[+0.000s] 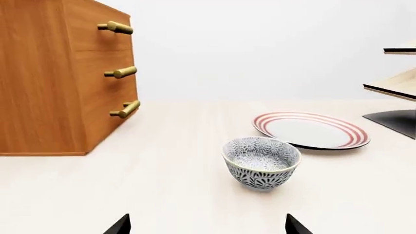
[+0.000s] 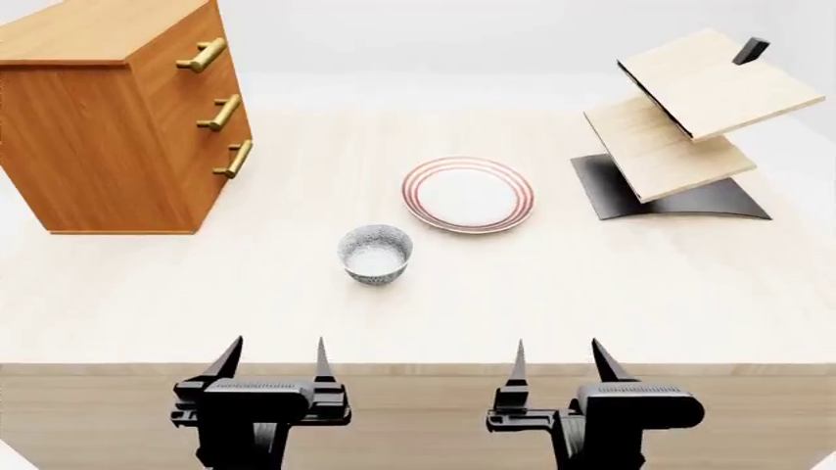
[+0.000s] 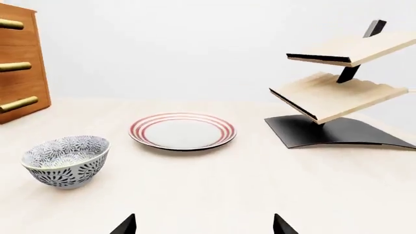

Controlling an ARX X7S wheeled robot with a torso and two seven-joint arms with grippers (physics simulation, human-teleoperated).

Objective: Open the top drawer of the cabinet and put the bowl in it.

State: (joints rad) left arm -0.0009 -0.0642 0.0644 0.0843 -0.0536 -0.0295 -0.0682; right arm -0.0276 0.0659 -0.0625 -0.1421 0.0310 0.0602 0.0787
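The orange-brown cabinet (image 2: 98, 117) stands at the table's far left, all three drawers closed. Its top drawer (image 2: 183, 54) carries a brass bar handle (image 2: 203, 55), which also shows in the left wrist view as the highest handle (image 1: 117, 27). The small blue-grey patterned bowl (image 2: 375, 254) sits upright on the table, in front of the plate; it shows too in the wrist views (image 1: 261, 162) (image 3: 66, 161). My left gripper (image 2: 274, 362) and right gripper (image 2: 558, 360) hover at the near table edge, both open and empty, well short of the bowl.
A white plate with red rings (image 2: 467, 194) lies just beyond the bowl. A pale tilted plank rack on a black base (image 2: 686, 122) stands at the far right. The pale tabletop (image 2: 157, 294) ends in a wooden front edge near my grippers.
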